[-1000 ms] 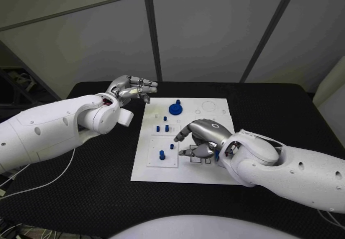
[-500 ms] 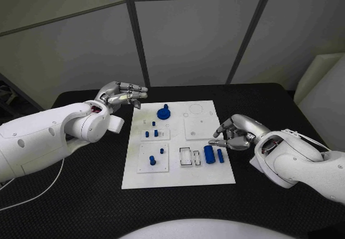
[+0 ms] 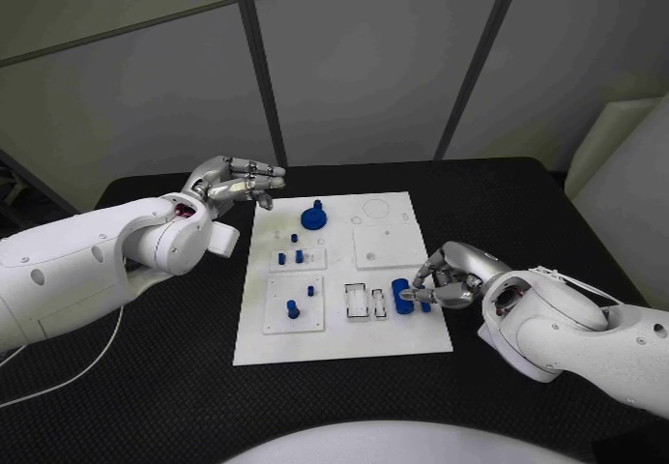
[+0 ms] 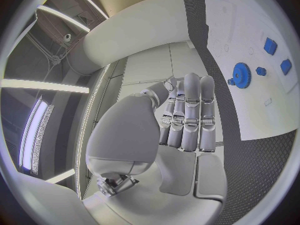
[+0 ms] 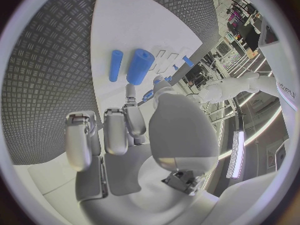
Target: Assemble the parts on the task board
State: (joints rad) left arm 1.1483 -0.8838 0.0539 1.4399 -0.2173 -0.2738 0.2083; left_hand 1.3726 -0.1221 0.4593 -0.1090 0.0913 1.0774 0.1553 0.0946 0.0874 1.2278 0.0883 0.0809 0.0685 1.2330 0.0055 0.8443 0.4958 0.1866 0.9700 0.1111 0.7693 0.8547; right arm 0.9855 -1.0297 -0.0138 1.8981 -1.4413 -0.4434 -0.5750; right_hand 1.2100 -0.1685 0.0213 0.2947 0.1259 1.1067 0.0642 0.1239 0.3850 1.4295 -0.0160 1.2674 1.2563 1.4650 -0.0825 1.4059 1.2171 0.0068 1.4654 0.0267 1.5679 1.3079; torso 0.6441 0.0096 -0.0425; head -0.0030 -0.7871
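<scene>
I can read no writing on the task board (image 3: 365, 338), only thin outlined shapes: circles at its far end, small rectangles toward the near end; the board is a flat white plate lying lengthwise on the black desk (image 3: 167, 387), whose surface shows a fine diamond weave in the right wrist view. On the board I see a blue gear (image 3: 315, 218) with a short stem at the far end, small blue pegs (image 3: 292, 258) standing in a raised white block, two blue pegs, one large and one small, upright in a second block nearer me, and a plain white square block (image 3: 388, 246) to the right; a thick blue cylinder (image 3: 401, 295) lies beside a thinner blue rod (image 5: 115, 65) near the right edge. My right robot hand (image 3: 449, 275) sits just beside that cylinder, its silver fingers curled toward it; whether it touches or grasps the cylinder I cannot tell, since the hand covers that side. My left robot hand (image 3: 240, 181) hovers off the board's far left corner, fingers stretched out, part open and holding nothing; the white forearm behind it hides part of the desk.
</scene>
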